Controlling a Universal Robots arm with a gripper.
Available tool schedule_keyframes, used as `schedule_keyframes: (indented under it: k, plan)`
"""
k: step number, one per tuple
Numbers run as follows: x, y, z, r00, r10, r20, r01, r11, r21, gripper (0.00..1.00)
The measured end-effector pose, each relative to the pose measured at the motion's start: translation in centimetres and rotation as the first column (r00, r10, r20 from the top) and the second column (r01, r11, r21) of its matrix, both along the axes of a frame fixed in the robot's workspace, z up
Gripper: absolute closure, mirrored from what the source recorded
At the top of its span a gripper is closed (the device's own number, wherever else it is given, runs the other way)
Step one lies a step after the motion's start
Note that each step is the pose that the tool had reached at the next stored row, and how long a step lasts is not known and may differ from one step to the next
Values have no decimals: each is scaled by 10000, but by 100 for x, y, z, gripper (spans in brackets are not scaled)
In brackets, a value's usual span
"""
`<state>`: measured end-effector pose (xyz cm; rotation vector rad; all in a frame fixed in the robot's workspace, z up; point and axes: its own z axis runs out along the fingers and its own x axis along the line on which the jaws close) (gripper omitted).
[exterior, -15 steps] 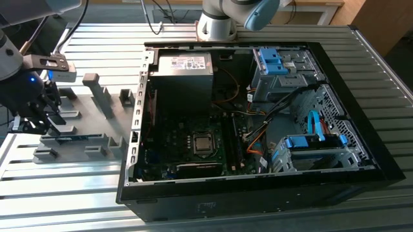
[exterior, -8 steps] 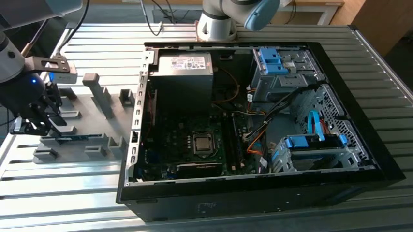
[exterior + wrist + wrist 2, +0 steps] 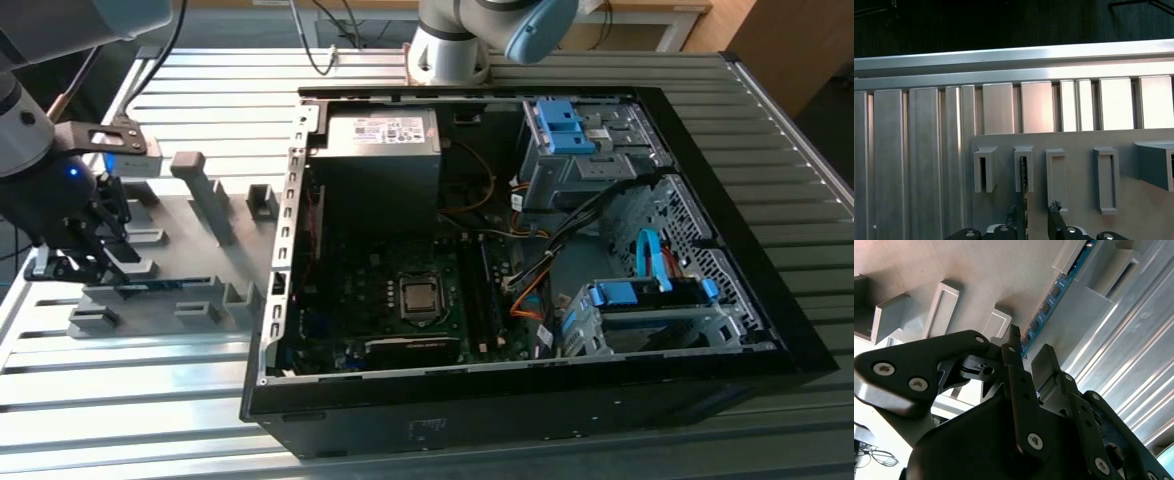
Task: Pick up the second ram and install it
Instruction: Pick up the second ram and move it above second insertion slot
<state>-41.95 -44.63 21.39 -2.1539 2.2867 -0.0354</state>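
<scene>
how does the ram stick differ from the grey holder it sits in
The ram is a thin blue strip with dark chips; the holder is a broad plain grey block. The ram stands on edge, one flat piece; the holder lies flat with several raised slots. Both sit beside the computer case, outside it.

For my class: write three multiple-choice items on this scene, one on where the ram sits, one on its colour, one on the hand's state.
1. The ram sits: A in a drawer; B in the grey holder; C on the floor.
2. Its colour: A green; B blue; C red.
3. The hand is: A open; B shut on the ram; C shut on a cable.
Key: B, it stands in the holder's slots; B, the board is blue; A, the fingers stand apart, either side of the ram.
</scene>
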Motion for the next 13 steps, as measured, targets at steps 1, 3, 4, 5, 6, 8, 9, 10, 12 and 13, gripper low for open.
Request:
schedule_keyframes:
  k: [1,3,4,5,6,8,9,10,12,13]
  plan:
    - [0,-2,-8,10000,5,20,-5,10000,-5,63]
    - [1,-5,-25,10000,17,57,-17,10000,-17,63]
    - [1,-6,-37,10000,21,66,-21,10000,-18,63]
    - [1,-6,-49,10000,22,66,-21,10000,-18,63]
    - [0,-8,-59,10000,21,65,-21,10000,-19,63]
    - [0,-13,-79,10000,21,65,-21,10000,-20,63]
    - [0,-16,-88,10000,21,65,-21,10000,-19,63]
    - [1,-19,-98,10000,21,65,-21,10000,-19,63]
    - [1,-31,-114,10000,22,65,-21,10000,-19,63]
    - [1,-39,-121,10000,21,66,-21,10000,-19,63]
